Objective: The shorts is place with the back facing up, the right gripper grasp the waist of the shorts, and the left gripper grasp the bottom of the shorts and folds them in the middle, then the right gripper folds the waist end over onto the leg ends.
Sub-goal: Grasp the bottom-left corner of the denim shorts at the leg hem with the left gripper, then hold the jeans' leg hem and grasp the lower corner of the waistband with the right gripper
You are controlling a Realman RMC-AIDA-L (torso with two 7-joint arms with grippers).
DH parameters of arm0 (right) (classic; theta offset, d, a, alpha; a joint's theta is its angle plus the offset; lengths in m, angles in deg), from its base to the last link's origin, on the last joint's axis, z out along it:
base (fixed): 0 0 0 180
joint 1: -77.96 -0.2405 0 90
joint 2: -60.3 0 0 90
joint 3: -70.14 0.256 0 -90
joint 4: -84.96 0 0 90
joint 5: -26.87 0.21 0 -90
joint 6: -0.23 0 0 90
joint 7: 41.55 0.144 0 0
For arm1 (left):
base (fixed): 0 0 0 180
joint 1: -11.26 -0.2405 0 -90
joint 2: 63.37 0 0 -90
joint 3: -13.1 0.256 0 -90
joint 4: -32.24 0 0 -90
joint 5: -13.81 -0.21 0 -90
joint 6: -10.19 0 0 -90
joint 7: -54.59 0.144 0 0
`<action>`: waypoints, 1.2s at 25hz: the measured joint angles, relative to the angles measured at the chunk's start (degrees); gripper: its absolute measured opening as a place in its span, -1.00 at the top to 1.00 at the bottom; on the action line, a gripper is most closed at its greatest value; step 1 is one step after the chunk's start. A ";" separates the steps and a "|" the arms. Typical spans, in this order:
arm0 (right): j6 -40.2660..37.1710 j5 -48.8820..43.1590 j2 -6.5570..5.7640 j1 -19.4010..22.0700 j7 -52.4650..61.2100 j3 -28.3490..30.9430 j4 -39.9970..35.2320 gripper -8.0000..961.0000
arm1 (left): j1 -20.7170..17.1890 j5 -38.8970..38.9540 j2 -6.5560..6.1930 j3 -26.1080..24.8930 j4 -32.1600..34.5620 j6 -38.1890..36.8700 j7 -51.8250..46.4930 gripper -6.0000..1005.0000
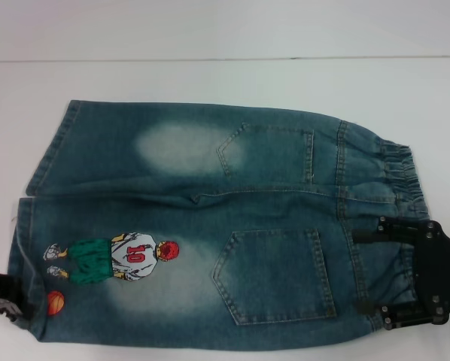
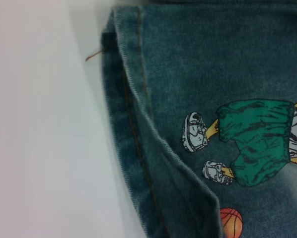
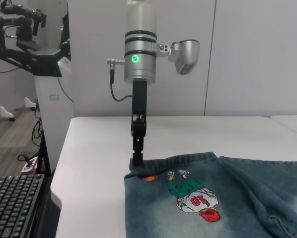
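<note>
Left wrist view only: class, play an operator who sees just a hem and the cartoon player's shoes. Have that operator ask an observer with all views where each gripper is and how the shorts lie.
Observer: The left gripper stands upright at the corner of the bottom of the shorts, beside the basketball patch.
Operator: And the right one?
Observer: The right gripper is at the waist of the shorts, over its nearer half, jaws apart.
Operator: Folded yet?
Observer: No; the shorts lie flat, both back pockets up.
</note>
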 joint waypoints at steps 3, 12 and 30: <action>-0.16 0.06 0.00 0.12 -0.18 0.41 0.08 -0.92 | 0.13 0.00 0.10 0.94 -0.01 0.34 -0.02 0.86; -0.77 0.16 0.00 0.52 -0.18 1.57 0.20 -0.92 | 0.34 0.09 0.07 2.02 -0.74 0.34 1.65 0.85; -1.39 -1.07 -1.60 5.61 8.47 8.25 -7.81 -0.92 | 1.69 0.00 -0.02 5.65 -0.63 1.75 2.49 0.86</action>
